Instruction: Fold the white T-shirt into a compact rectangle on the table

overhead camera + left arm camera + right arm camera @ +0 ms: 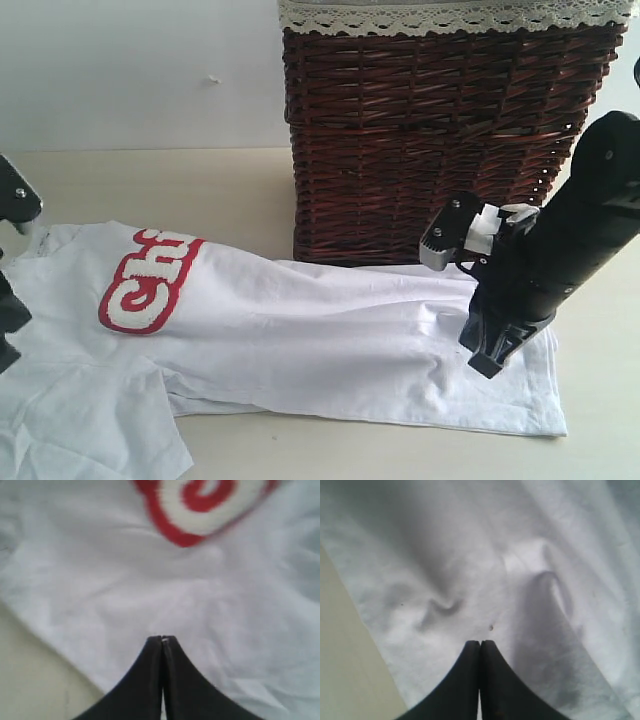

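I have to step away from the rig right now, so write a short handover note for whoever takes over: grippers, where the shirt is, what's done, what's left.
Left gripper: jaws shut, over the white T-shirt near the red lettering. Cannot tell whether it pinches cloth.
Right gripper: jaws shut, over the hem end. Same doubt.
Shirt: stretched out long on the table in front of the wicker basket, print up, wrinkled, with a sleeve sticking out at the print end.
Done: shirt laid out.
Left: fold it into a compact rectangle.
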Tool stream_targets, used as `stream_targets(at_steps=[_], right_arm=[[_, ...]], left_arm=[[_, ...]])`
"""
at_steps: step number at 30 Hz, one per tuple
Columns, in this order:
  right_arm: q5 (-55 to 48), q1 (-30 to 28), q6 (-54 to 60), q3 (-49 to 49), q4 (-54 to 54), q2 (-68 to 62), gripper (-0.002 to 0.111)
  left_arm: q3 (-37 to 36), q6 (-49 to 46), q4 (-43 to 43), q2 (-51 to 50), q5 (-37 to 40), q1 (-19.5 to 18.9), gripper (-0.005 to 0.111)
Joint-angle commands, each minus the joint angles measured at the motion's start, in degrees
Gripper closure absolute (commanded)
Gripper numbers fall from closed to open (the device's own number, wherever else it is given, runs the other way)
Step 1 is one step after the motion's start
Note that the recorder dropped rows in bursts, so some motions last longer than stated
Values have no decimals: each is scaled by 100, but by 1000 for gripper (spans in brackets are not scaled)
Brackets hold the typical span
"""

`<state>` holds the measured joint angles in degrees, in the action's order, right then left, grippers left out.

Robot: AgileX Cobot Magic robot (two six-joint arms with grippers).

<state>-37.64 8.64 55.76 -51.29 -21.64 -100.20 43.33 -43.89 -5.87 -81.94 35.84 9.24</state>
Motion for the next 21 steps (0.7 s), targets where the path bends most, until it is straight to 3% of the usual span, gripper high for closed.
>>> stream_targets(at_steps=[1,3,5,7,9,15,21], right_arm=[[96,-28,58,7,-88,-13,108],[95,-28,58,7,-178,-13,108],[95,-28,58,7,-295,-13,108],[95,-28,68,7,-350,-13,108],[110,-28,68,7,-387,-13,108],[110,-28,68,7,-387,-13,108],[110,-28,57,7,-408,-13,108]], left_arm=[[-35,-1857,-1078,356,1657,393,104],[-167,-1831,-1124,404,1733,677,91],[-331,-1724,-1124,404,1777,965,71],[-581,-1555,-1124,404,1706,1280,42],[-822,-1234,-1058,404,1451,1552,26],[-1364,-1136,-603,404,737,2134,38],[-1728,-1116,-550,404,-307,2220,38]])
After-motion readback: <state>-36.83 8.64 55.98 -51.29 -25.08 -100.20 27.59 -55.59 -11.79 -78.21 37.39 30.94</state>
